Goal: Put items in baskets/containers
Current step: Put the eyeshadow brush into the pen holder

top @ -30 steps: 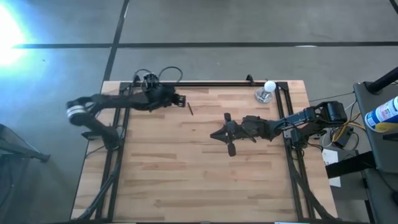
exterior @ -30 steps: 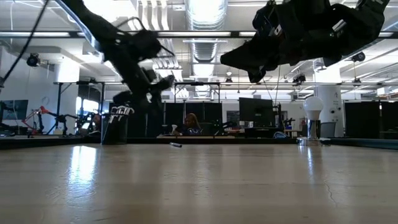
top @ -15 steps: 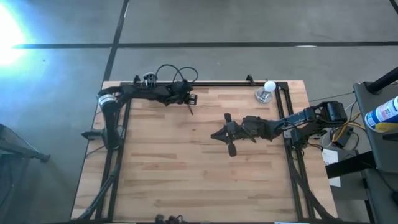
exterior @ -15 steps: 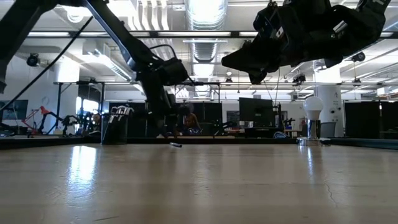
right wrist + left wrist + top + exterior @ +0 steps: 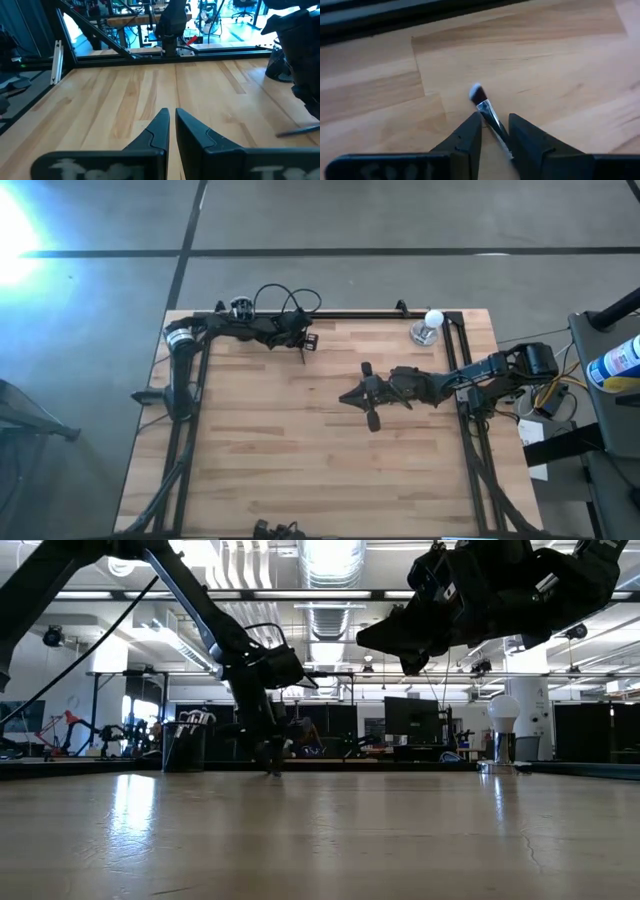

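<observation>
One brush [image 5: 487,107], with a dark pale-tipped head and a silver ferrule, lies flat on the wood near the table's far edge [image 5: 305,357]. My left gripper [image 5: 495,127] is open and low over it, one finger on each side of its handle; whether either finger touches it, I cannot tell. The black cup [image 5: 240,307] stands at the far left corner with several pale-tipped sticks upright in it [image 5: 195,720]. My right gripper [image 5: 172,120] hangs shut above mid-table [image 5: 352,394], holding nothing.
A white light bulb on a stand [image 5: 430,323] sits at the far right corner. Black rails [image 5: 380,314] run along the table's far and side edges. The near half of the wooden top [image 5: 320,470] is open room. A person sits in the room beyond [image 5: 305,740].
My left gripper has swung from beside the cup toward the table's right along the far edge, then dropped down onto the lone brush. The brush has stayed where it lay.
</observation>
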Robot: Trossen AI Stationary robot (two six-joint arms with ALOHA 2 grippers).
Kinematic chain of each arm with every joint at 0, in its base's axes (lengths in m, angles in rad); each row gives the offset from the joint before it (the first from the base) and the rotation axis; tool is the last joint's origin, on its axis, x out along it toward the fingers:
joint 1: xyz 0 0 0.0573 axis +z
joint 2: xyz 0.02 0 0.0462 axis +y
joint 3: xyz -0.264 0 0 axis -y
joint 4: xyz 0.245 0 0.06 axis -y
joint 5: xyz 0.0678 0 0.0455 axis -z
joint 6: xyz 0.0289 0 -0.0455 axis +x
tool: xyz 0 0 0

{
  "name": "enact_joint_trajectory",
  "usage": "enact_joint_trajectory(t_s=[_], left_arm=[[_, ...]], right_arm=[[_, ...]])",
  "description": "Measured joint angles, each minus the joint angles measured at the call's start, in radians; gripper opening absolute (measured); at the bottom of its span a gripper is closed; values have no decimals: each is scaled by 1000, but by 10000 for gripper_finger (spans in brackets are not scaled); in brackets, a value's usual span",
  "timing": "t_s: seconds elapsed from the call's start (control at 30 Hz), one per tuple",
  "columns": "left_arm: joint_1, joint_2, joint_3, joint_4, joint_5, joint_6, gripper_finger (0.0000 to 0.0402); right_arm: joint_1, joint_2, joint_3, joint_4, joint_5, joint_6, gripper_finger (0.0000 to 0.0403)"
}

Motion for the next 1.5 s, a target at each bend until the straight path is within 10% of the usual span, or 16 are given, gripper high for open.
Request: enact_joint_trajectory(t_s=[0.23, 0.57, 0.97, 1.5], left_arm=[[-38, -23, -2, 2, 88, 143, 11], [-269, -41, -9, 39, 145, 189, 2], [-460, -60, -10, 153, 112, 158, 0], [-545, -117, -25, -186, 40, 160, 99]], right_arm=[[0, -5, 0, 0, 0, 0, 27], [0, -55, -29, -48, -6, -27, 27], [0, -386, -79, -519, -8, -101, 27], [0, -453, -131, -520, 29, -116, 27]])
